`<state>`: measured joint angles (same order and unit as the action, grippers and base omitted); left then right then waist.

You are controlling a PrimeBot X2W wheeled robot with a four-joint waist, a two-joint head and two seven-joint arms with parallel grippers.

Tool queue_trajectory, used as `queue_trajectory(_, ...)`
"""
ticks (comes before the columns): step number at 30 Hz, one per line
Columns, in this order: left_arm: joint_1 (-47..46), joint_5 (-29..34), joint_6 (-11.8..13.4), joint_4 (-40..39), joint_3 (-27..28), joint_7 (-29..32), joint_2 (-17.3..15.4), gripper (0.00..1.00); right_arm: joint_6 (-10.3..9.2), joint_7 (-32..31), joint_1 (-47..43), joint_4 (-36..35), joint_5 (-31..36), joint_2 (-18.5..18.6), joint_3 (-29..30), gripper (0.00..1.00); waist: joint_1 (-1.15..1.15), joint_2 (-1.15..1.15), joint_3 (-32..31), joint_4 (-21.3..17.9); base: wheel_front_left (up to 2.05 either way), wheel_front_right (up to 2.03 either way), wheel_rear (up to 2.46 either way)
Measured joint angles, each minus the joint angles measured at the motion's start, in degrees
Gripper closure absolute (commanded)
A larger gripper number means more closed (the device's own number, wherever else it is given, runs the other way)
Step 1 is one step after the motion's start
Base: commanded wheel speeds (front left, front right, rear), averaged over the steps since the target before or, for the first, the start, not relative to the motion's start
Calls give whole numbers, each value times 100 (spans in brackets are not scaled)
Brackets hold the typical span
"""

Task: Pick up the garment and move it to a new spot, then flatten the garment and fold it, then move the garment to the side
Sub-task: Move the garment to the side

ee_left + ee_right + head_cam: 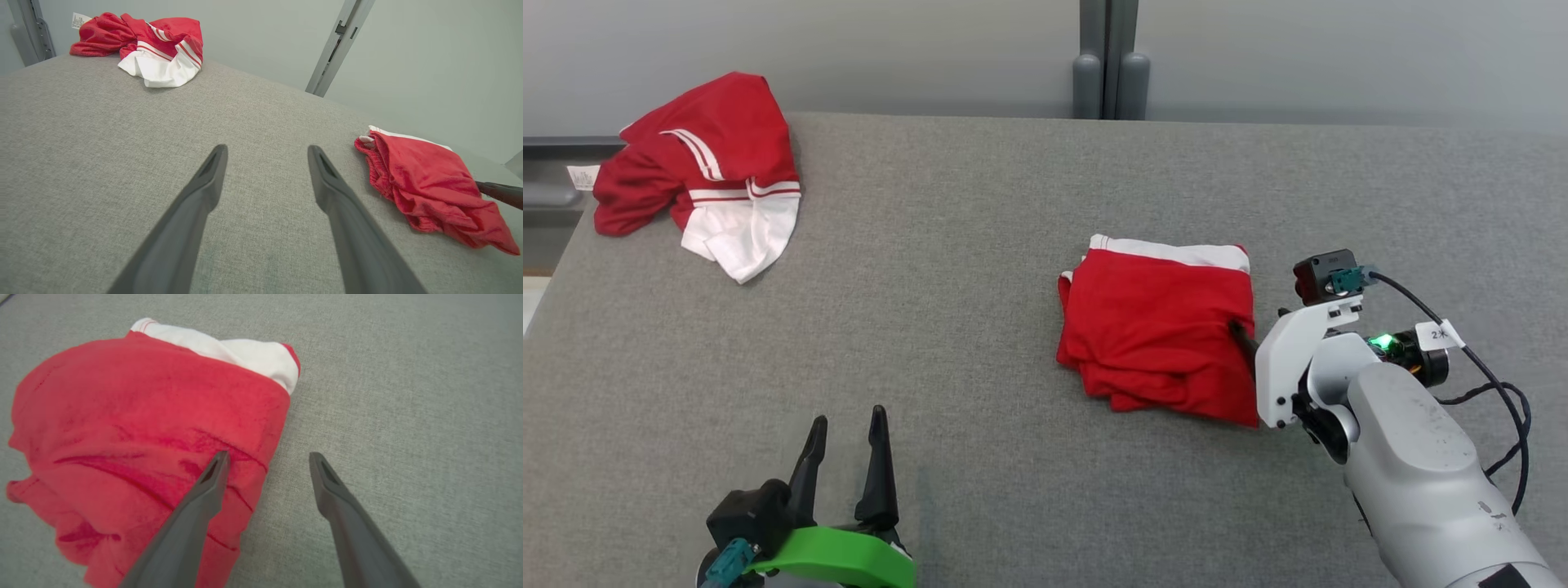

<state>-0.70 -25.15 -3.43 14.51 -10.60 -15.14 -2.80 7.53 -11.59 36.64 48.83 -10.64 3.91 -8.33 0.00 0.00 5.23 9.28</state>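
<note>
Left pincer (848, 416) hangs released at the near left of the grey counter (980, 245). A crumpled red-and-white garment (707, 167) lies far left. Right of centre sits the folded red garment (1160, 335), with the right pincer (267, 457) spread wide, one finger over its right edge.

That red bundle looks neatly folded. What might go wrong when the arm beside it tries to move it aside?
1. The right gripper is open, one finger over the edge of the folded red garment, the other over bare table. Closing there might pinch only the top layer, so the fold opens.
2. Its uneven lower layers could rumple if dragged across the cloth surface.
3. The crumpled red-and-white garment seems to overhang the far left corner and might slip off.
</note>
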Motion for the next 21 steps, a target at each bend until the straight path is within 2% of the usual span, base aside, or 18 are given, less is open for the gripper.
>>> queue_trajectory(7,-55,-12,19,-40,14,1,0,0,0,-41,129,458,-335,-73,-144,0,0,0,239,160,0,0,0)
queue_trajectory(9,-66,-12,19,-54,23,1,0,0,0,-7,221,535,-420,-77,-225,35,0,0,293,166,0,0,0)
queue_trajectory(10,-85,-8,19,-54,24,0,0,0,0,11,265,569,-478,-80,-269,59,0,0,319,161,0,0,0)
queue_trajectory(12,-141,7,19,-53,12,0,0,0,0,70,330,621,-545,-86,-394,73,0,0,363,140,0,0,0)
queue_trajectory(13,-171,9,18,-51,3,1,0,0,0,124,365,645,-557,-87,-459,77,0,0,385,123,0,0,0)
queue_trajectory(15,-218,10,16,-59,-16,1,0,0,0,233,428,677,-610,-91,-570,95,0,0,420,80,0,0,0)
queue_trajectory(16,-430,122,-44,-172,-118,1,1,0,0,976,829,797,-589,272,-940,100,0,0,572,-499,0,0,0)
queue_trajectory(21,-597,230,-88,-260,-246,0,1,0,0,1118,1024,793,-597,621,-1003,100,0,0,656,-953,0,0,0)
